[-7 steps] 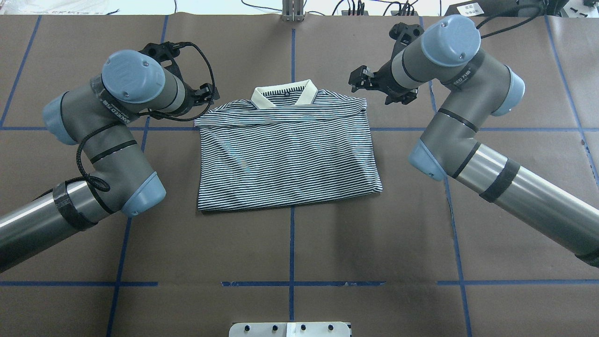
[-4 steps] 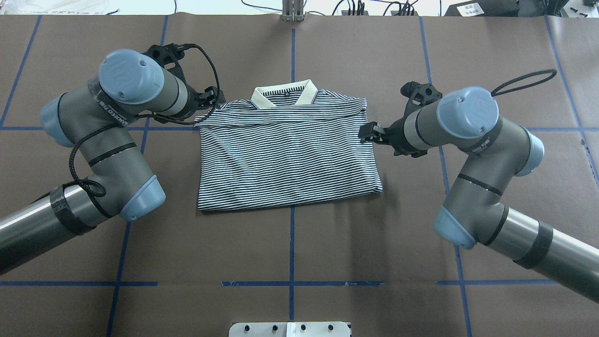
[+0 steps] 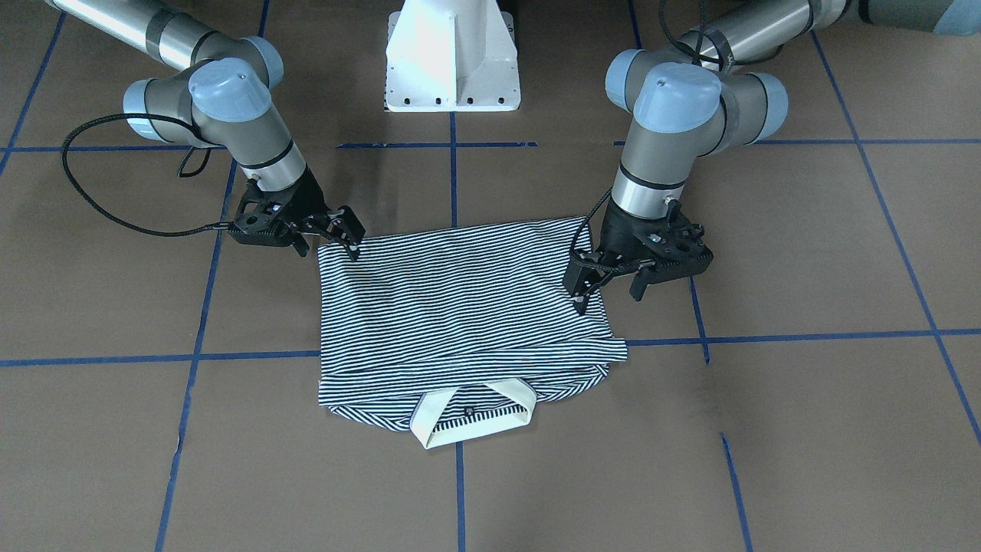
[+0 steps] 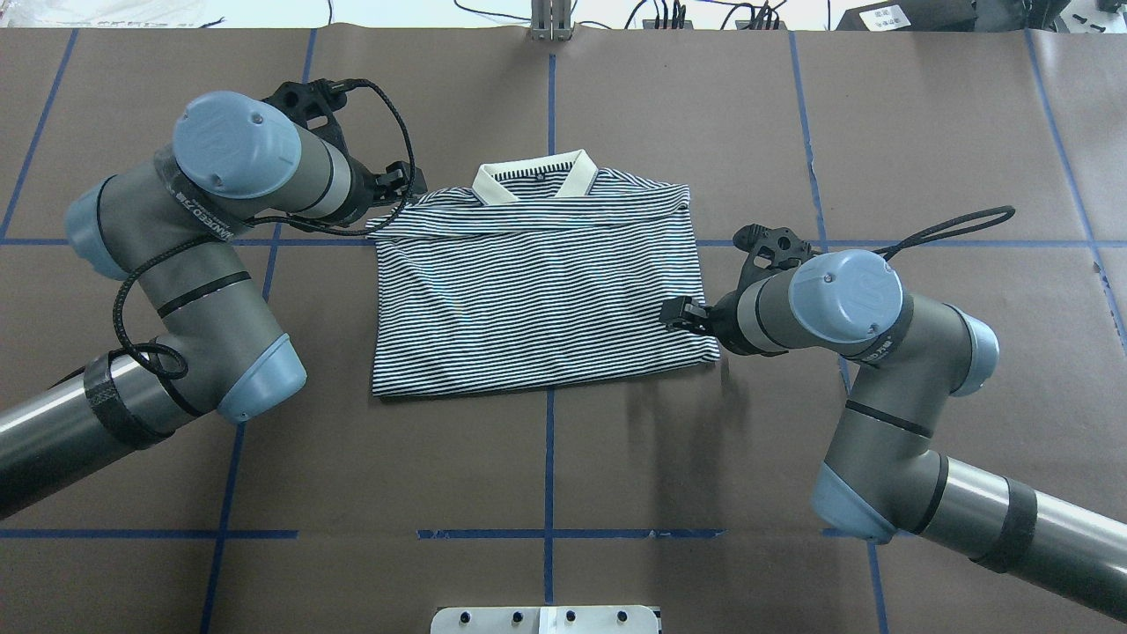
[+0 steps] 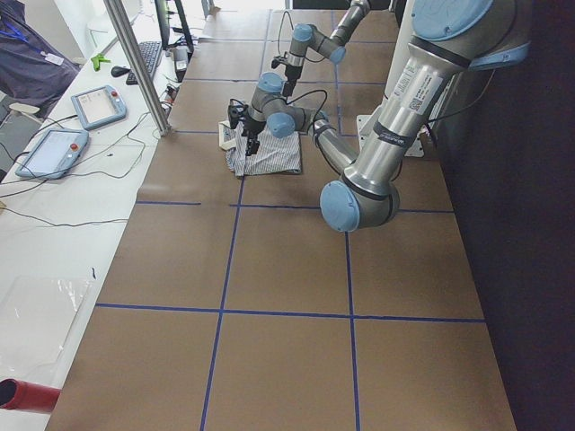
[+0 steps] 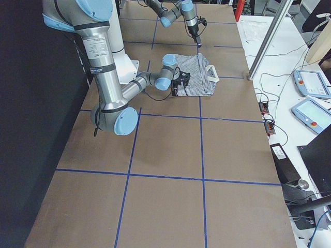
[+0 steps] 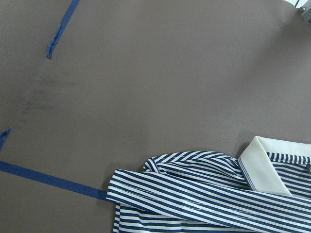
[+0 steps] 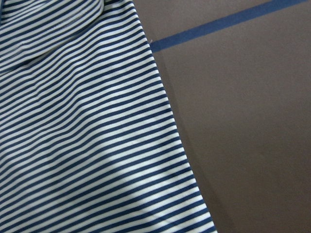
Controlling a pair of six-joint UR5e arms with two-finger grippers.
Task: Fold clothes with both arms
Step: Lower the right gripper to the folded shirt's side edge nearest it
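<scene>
Desk (image 4: 704, 458): brown paper cover, blue tape grid (image 4: 550, 440). You have both arms over it.

Left arm (image 4: 202, 264): elbow bent, wrist aimed at the shirt's far corner on the robot's left. Right arm (image 4: 880, 379): folded in closer to the robot, wrist at the shirt's right edge. White pedestal base (image 3: 452, 61) sits at the robot side, on the middle tape line.

Polo shirt (image 4: 537, 291): flat at desk centre, straddling the middle tape line. It's folded to a rough rectangle, collar end away from the robot, hem end toward it. A folded band of fabric runs across just below the collar.

Left end effector (image 3: 609, 290): jaws spread wide, nothing in them. It sits at the shoulder corner on the robot's left; I can't tell whether it touches the fabric. Its wrist camera shows that corner and the collar edge, bare desk above and to the left.

Right end effector (image 3: 333, 241): jaws look parted (partly hidden under the wrist from overhead), nothing held. Tips are at the shirt's right edge, just beside the hem corner; contact unclear. Its wrist camera shows only the striped edge, bare desk and one tape line.

Collar (image 4: 577, 179): cream, lying open and flat. A dark button (image 4: 538, 176) sits between its flaps.
</scene>
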